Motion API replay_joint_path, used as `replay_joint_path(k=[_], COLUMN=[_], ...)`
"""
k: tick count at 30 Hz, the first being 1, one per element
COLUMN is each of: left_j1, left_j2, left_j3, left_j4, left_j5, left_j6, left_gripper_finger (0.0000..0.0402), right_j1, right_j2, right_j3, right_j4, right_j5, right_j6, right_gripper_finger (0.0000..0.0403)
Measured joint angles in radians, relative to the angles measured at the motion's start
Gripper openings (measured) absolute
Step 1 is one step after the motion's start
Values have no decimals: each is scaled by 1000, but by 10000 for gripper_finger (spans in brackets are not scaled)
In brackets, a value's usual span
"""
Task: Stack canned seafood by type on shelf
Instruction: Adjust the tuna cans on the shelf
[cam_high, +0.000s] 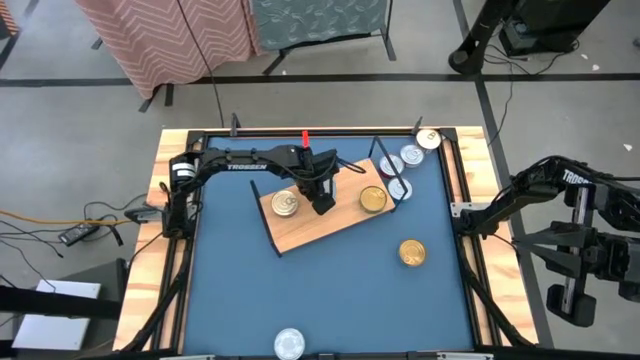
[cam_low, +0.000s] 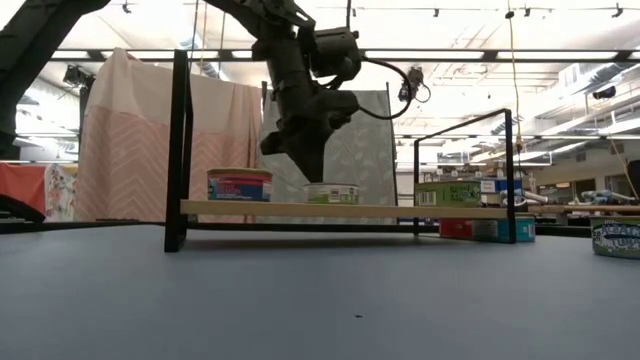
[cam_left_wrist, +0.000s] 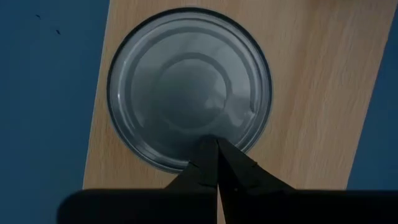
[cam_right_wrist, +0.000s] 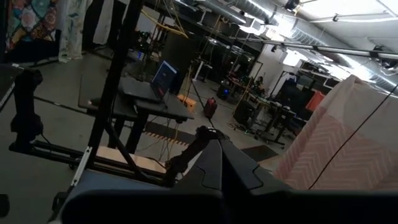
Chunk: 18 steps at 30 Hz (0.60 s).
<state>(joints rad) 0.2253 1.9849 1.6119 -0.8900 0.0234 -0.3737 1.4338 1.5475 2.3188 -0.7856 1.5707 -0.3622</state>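
Task partly done. The shelf (cam_high: 325, 215) lies askew on the blue tabletop (cam_high: 330, 290) and carries three tins: a silver-lidded tin (cam_high: 285, 204) near one end, a gold-lidded tin (cam_high: 373, 199) near the other, and a tin (cam_left_wrist: 189, 87) mid-board under the left pincer (cam_high: 322, 203), whose fingers are pressed together just above its lid. None is stacked yet. Off the shelf wait a gold tin (cam_high: 412, 253), a silver tin (cam_high: 289, 344) and a cluster of tins (cam_high: 412, 158) beyond the shelf's far end. The right pincer (cam_right_wrist: 214, 163), pressed together, is parked well off the shelf.
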Motion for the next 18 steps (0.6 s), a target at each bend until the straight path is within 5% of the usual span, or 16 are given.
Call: replay_joint_path(k=[18], left_j1=[-37], left_j2=[-11], left_j3=[34], left_j4=[-64], left_j5=[-4], left_j6=[11], left_gripper_finger=[3], right_j1=[7], right_j2=[2], right_j3=[0], right_j4=[7], right_j5=[0], right_j6=[-1], right_gripper_finger=[5])
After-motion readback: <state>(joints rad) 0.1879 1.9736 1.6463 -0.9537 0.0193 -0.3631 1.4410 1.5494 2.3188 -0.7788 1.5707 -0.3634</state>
